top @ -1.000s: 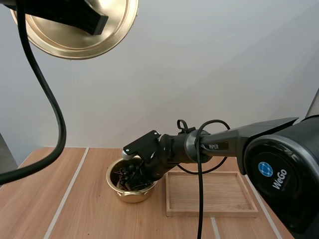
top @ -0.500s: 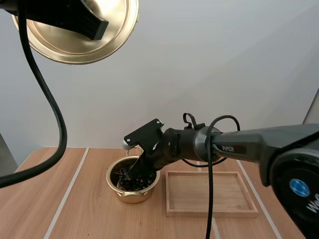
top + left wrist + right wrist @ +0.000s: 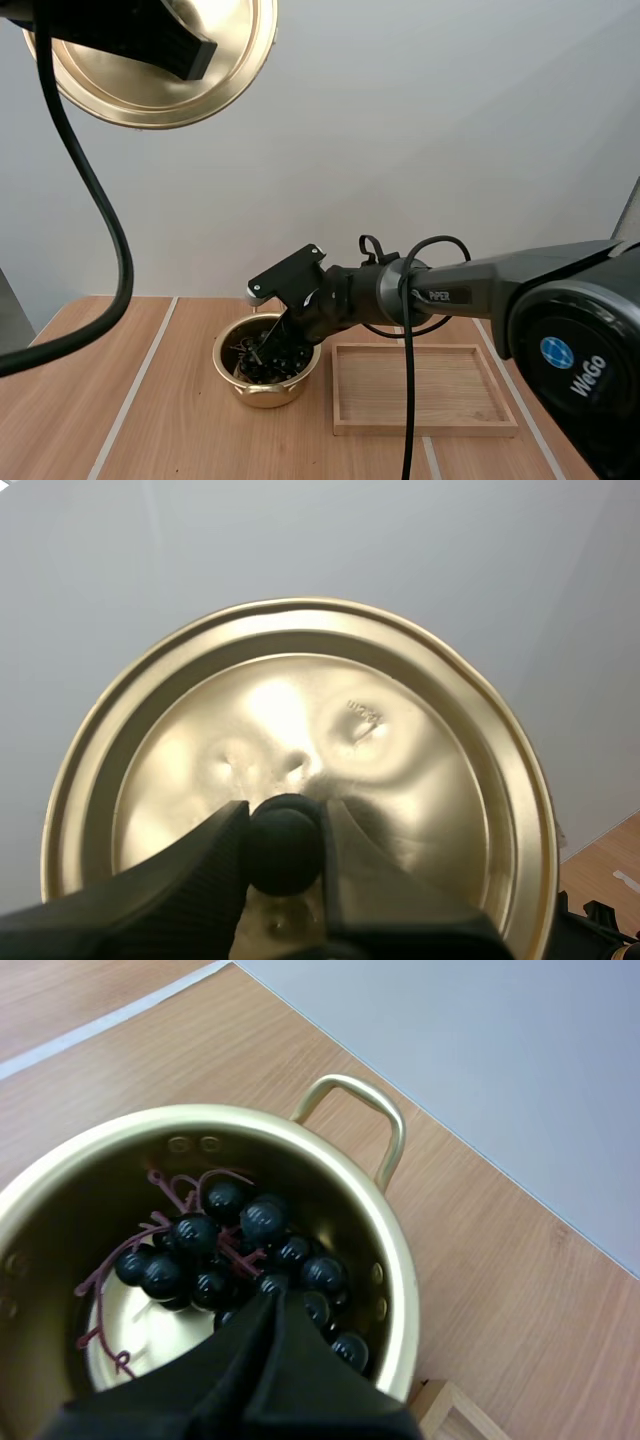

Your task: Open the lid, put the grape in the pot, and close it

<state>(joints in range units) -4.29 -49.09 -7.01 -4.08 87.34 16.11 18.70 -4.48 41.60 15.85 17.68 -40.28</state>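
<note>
**Lid.** The left hand holds it high above the counter, well apart from the pot. Both fingers are clamped on the black knob at the lid's centre. The lid is tilted, with its gold top face towards the wrist camera.

**Grapes.** The bunch lies inside the pot against the wall, on the side nearest the right hand. The berries are dark and glossy on thin reddish stems, and a few stems trail across the pot floor.

**Right hand.** The right hand reaches down into the pot mouth. Its fingers are pressed together into one dark wedge, tip at the top of the bunch. I see nothing caught between them.

**Other items.** A wooden tray sits just beside the pot on its right. One loop handle of the pot shows on the far rim.

**Assessment of handling.**
- The lid looks like thin pressed metal: light, stiff and smooth.
- The knob is the only sound place to hold the lid, since the rim offers no purchase.
- Held at that one point, the lid may rock, so it should be levelled before it meets the pot rim.
- The pot is probably light too, and an off-centre landing could push it across the counter.
- The berries are soft and easily bruised or knocked off. If the bunch needs moving, the stem is the better hold.

**Status.** By my reckoning the lid is off and the fruit is in. What remains is to close the pot, and the right hand must be clear of the pot before the lid comes down.
</note>
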